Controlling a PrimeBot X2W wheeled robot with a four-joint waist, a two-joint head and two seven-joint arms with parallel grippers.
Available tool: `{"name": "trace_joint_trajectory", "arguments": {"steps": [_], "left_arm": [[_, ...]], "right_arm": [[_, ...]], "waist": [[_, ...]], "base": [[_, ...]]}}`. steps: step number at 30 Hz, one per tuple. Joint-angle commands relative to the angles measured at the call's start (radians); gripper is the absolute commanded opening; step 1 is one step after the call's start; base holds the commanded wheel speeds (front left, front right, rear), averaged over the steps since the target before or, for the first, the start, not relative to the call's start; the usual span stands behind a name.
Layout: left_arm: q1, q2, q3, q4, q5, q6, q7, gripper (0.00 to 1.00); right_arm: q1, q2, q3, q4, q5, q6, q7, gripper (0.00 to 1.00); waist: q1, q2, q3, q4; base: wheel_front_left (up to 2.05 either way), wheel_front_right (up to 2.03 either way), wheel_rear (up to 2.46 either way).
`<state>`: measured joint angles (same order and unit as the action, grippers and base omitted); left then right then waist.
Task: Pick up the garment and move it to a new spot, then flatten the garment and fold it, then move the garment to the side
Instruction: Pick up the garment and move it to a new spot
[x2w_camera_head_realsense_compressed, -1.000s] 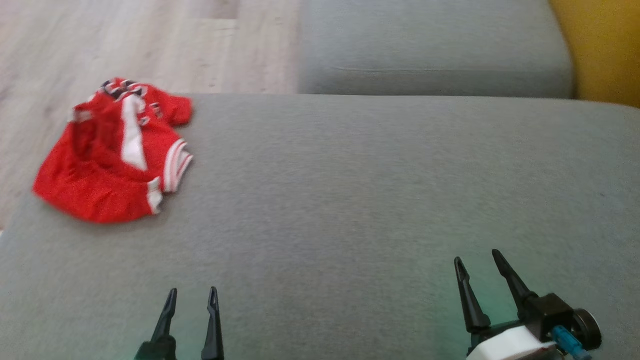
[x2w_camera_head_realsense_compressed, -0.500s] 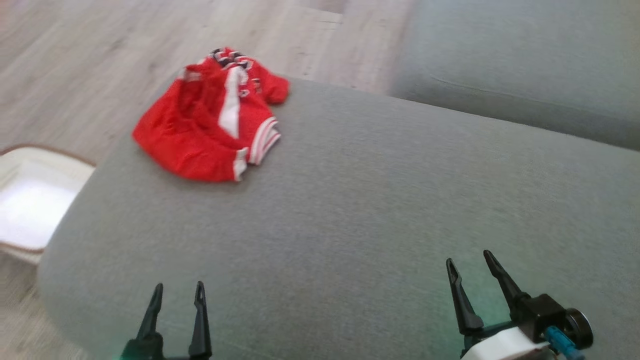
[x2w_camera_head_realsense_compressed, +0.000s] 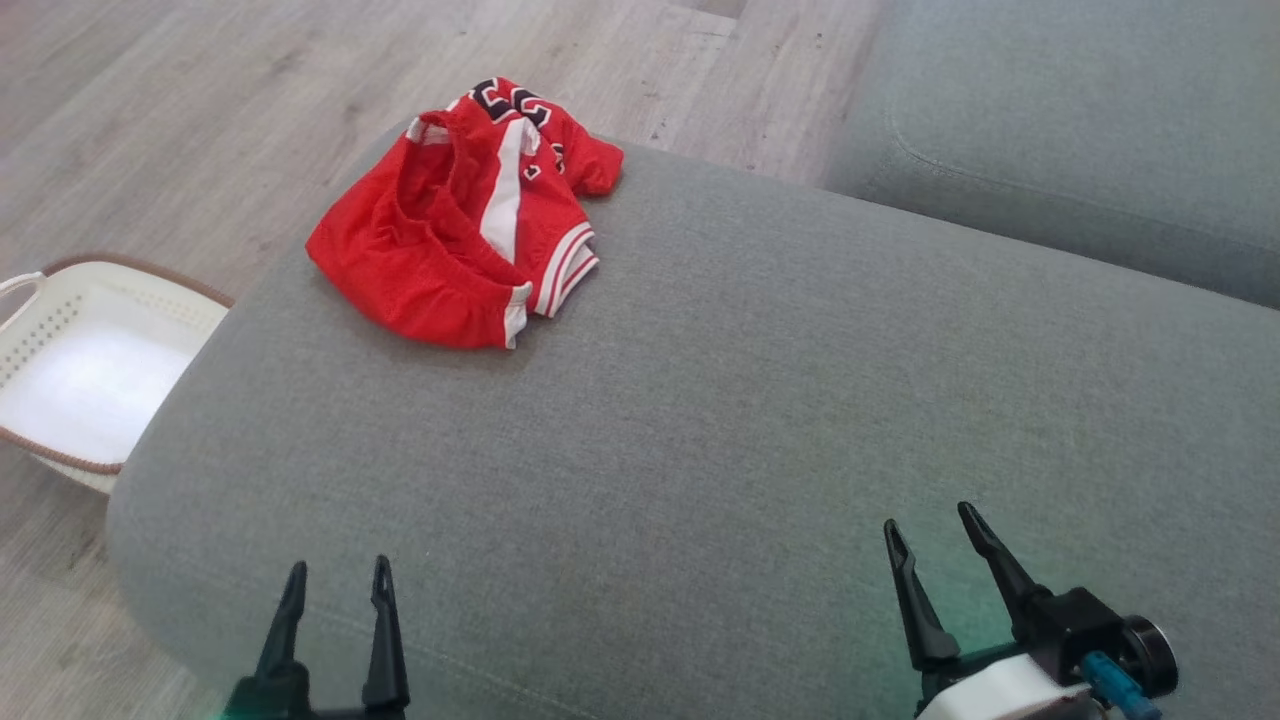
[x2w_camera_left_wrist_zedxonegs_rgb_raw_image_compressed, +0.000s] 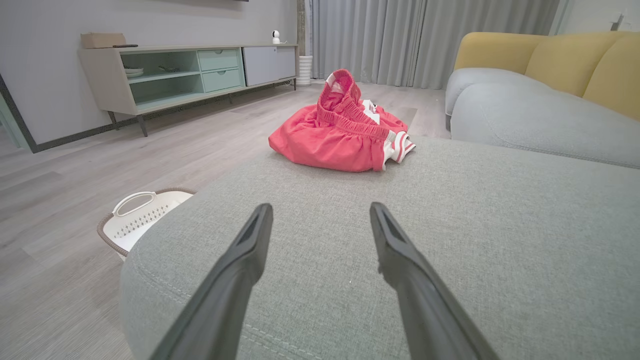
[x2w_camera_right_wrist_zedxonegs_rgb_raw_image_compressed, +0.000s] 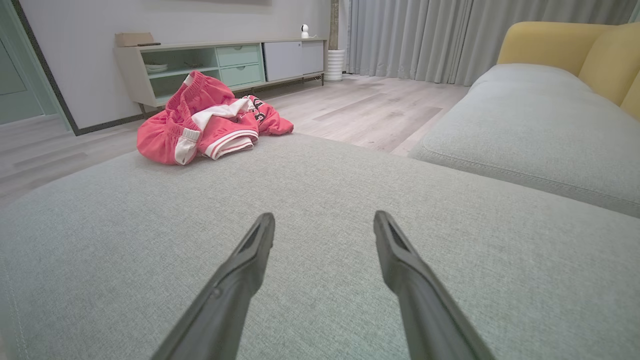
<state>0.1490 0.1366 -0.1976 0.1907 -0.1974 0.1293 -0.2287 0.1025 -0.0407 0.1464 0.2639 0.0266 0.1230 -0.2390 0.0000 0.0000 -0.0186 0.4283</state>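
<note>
Garment (x2w_camera_head_realsense_compressed: 450, 240): red mesh, white trim, crumpled, upper left, on cushion.
Cushion (x2w_camera_head_realsense_compressed: 700, 400): grey woven, rounded.
Basket (x2w_camera_head_realsense_compressed: 60, 310): white perforated plastic, left edge.
Left hand (x2w_camera_head_realsense_compressed: 339, 563): apart, empty.
Right hand (x2w_camera_head_realsense_compressed: 928, 516): apart, empty.

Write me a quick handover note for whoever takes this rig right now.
Left gripper: open, empty, at the grey cushion's near edge.
Right gripper: open, empty, likewise at the near edge.
Red garment: crumpled at the cushion's far left corner, neither gripper touching it; white basket on the floor beside the cushion.
Done: nothing, by the look of it.
Left: pick up, move, flatten, fold, set aside.
</note>
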Motion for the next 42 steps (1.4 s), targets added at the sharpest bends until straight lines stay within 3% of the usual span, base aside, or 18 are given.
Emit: {"name": "trace_joint_trajectory", "arguments": {"steps": [1, 8, 12, 15, 19, 22, 29, 35, 42], "left_arm": [[-0.031, 0.008, 0.037, -0.043, -0.009, 0.014, -0.001, 1.00], [-0.111, 0.050, 0.069, -0.227, -0.015, 0.020, 0.061, 1.00], [-0.286, 0.141, 0.116, -0.371, -0.008, -0.007, 0.168, 1.00], [-0.475, 0.217, 0.172, -0.394, -0.023, -0.031, 0.242, 1.00], [-0.706, 0.306, 0.203, -0.308, -0.040, -0.082, 0.316, 1.00], [-0.798, 0.320, 0.210, -0.243, -0.057, -0.094, 0.336, 1.00], [-0.990, 0.357, 0.203, 0.067, -0.100, -0.131, 0.453, 1.00], [-1.028, 0.354, 0.194, 0.288, -0.116, -0.130, 0.502, 1.00], [-1.032, 0.334, 0.203, 0.456, -0.126, -0.085, 0.500, 1.00]], "right_arm": [[-0.053, -0.009, 0.015, -0.031, -0.002, 0.008, -0.014, 1.00], [-0.056, -0.009, -0.014, -0.056, -0.031, 0.008, -0.007, 1.00], [-0.075, -0.009, -0.034, -0.087, -0.056, 0.008, 0.008, 1.00], [-0.099, -0.009, -0.025, -0.115, -0.087, 0.008, 0.027, 1.00], [-0.139, -0.009, -0.006, -0.164, -0.120, 0.008, 0.052, 1.00], [-0.157, -0.009, 0.007, -0.186, -0.139, 0.008, 0.068, 1.00], [-0.214, -0.009, 0.052, -0.256, -0.184, 0.008, 0.110, 1.00], [-0.225, -0.009, 0.041, -0.316, -0.208, 0.008, 0.132, 1.00], [-0.212, -0.009, 0.010, -0.356, -0.218, 0.008, 0.130, 1.00]], "waist": [[0.0000, 0.0000, 0.004, -0.009], [0.0000, 0.0000, 0.040, -0.036], [0.0000, 0.0000, 0.085, -0.047], [0.0000, 0.0000, 0.130, -0.074], [0.0000, 0.0000, 0.204, -0.129], [0.0000, 0.0000, 0.243, -0.159], [0.0000, 0.0000, 0.381, -0.278], [0.0000, 0.0000, 0.473, -0.334], [0.0000, 0.0000, 0.529, -0.342]], "base": [[0.00, 0.00, 0.00], [0.00, 0.00, 0.00], [0.00, 0.00, 0.00], [0.00, 0.00, 0.00], [0.00, 0.00, 0.00], [0.00, 0.00, 0.00], [0.00, 0.00, 0.00], [0.00, 0.00, 0.00], [0.00, 0.00, 0.00]]}}
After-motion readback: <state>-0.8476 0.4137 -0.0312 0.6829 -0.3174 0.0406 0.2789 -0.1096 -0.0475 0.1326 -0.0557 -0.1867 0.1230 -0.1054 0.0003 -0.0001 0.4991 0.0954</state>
